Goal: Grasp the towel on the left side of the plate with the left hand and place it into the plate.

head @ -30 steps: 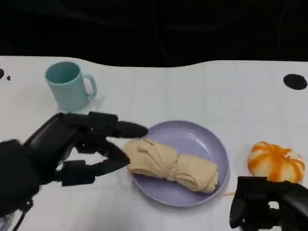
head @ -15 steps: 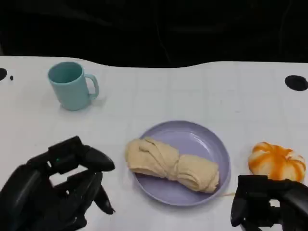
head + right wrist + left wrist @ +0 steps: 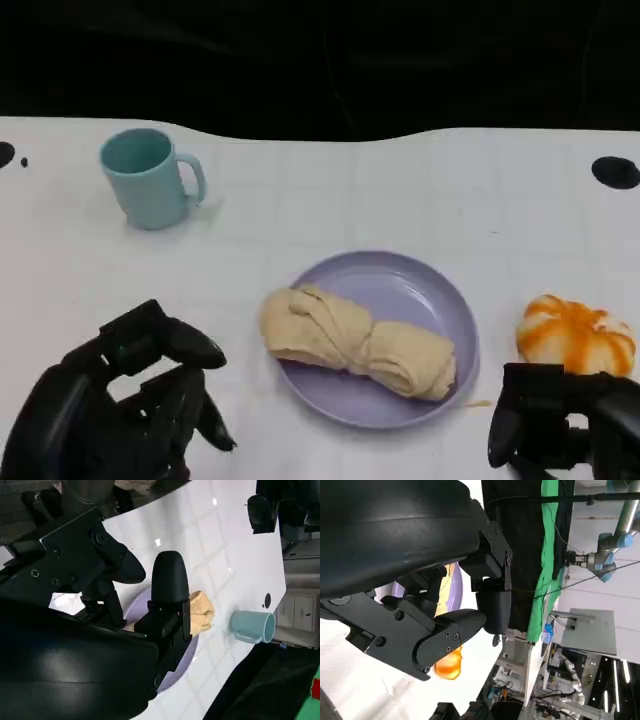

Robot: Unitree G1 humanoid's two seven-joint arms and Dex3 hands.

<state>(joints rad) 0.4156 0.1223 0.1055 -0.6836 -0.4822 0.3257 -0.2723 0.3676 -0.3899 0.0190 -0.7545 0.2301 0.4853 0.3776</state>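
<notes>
Towel (image 3: 357, 343) is lying rolled up in the purple plate (image 3: 425, 290), its left end hanging over the plate's left rim, sitting up and to the right of the left hand (image 3: 130, 400) and well apart from it. Left hand is hovering low at the near left of the white table (image 3: 400, 190), holding nothing, fingers loosely curled and nearly closed, nothing between them. Left wrist view is showing the same hand (image 3: 427, 625) with the fingers (image 3: 455, 630) nearly closed, and slivers of the plate (image 3: 455, 587) and the orange thing (image 3: 447, 665) beyond. Right hand (image 3: 560, 425) is sitting at the near right, just right of the plate and right below the orange-and-white pumpkin-like object (image 3: 575, 335); can't tell whether its fingers are closed or apart. Right wrist view is showing the towel (image 3: 202, 612) and plate (image 3: 182, 667) past the fingers, with the teal mug (image 3: 252, 625) further off. Teal mug (image 3: 148, 178) is standing upright far beyond the left hand, handle facing right.
</notes>
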